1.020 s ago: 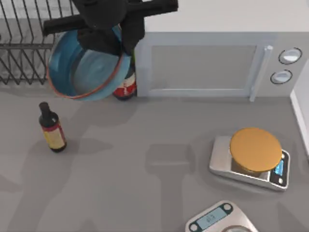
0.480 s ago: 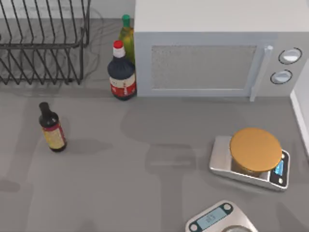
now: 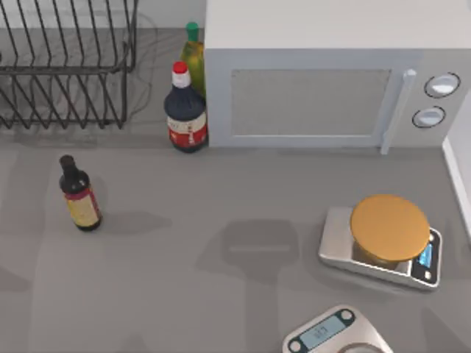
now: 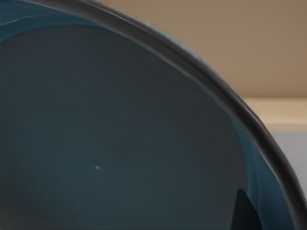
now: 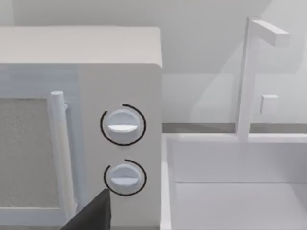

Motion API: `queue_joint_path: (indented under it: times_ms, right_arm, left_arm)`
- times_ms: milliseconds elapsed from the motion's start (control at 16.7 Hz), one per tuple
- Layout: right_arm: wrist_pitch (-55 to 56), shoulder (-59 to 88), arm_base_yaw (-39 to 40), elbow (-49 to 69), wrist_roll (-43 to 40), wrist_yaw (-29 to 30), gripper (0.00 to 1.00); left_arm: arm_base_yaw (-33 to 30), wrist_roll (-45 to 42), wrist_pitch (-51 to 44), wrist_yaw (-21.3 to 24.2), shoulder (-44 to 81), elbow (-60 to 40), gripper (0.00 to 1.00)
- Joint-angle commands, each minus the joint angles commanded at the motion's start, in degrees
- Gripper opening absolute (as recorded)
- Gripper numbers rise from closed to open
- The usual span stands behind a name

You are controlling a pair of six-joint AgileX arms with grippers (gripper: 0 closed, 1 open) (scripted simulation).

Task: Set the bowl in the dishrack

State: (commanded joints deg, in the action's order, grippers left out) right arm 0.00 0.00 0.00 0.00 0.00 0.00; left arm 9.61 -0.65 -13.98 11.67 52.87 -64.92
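The bowl [image 4: 120, 139] sits right up against the left wrist camera, its dark grey-blue inside and blue edge turned toward it. One dark fingertip [image 4: 243, 213] of my left gripper lies against the bowl's inside near the rim, so the gripper is shut on it. The dishrack [image 3: 66, 70], made of thin black rods, stands at the table's far left in the top view with nothing in the part that shows. A dark fingertip [image 5: 93, 215] of my right gripper shows in front of the microwave's dials.
A white microwave [image 3: 316, 88] fills the back right. A red-capped dark bottle [image 3: 185, 110] and a green bottle [image 3: 193, 55] stand between it and the rack. A small dark bottle [image 3: 79, 197] stands front left. A silver scale [image 3: 388, 228] and a second scale [image 3: 331, 334] sit front right. A white sink [image 5: 240, 182] adjoins the microwave.
A second ago my left arm held the bowl over the rack's right end in the top view. Arm and bowl have since left that view; only table shadows shifted lately.
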Motion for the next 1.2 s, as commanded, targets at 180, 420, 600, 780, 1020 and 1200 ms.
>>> queue_joint_path:
  times_ms: [180, 420, 600, 780, 1020, 1200]
  right_arm:
    - [0.00, 0.00, 0.00, 0.00, 0.00, 0.00, 1.00]
    - [0.00, 0.00, 0.00, 0.00, 0.00, 0.00, 1.00]
    - [0.00, 0.00, 0.00, 0.00, 0.00, 0.00, 1.00]
    - [0.00, 0.00, 0.00, 0.00, 0.00, 0.00, 1.00]
    - [0.00, 0.00, 0.00, 0.00, 0.00, 0.00, 1.00]
    - [0.00, 0.00, 0.00, 0.00, 0.00, 0.00, 1.00]
  left_arm:
    - [0.77, -0.08, 1.05, 0.19, -1.86, 1.12, 0.00]
    - [0.53, -0.13, 1.04, 0.09, -1.60, 0.88, 0.00]
    - [-0.01, -0.10, 4.87, -0.03, 2.10, 0.99, 0.00]
    - [-0.99, -0.08, 13.92, -0.63, 10.54, 1.76, 0.00]
    - [-2.62, -0.42, 31.41, -2.16, 25.08, 4.57, 0.00]
    - [-3.90, -0.63, 45.43, -3.54, 35.39, 7.41, 0.00]
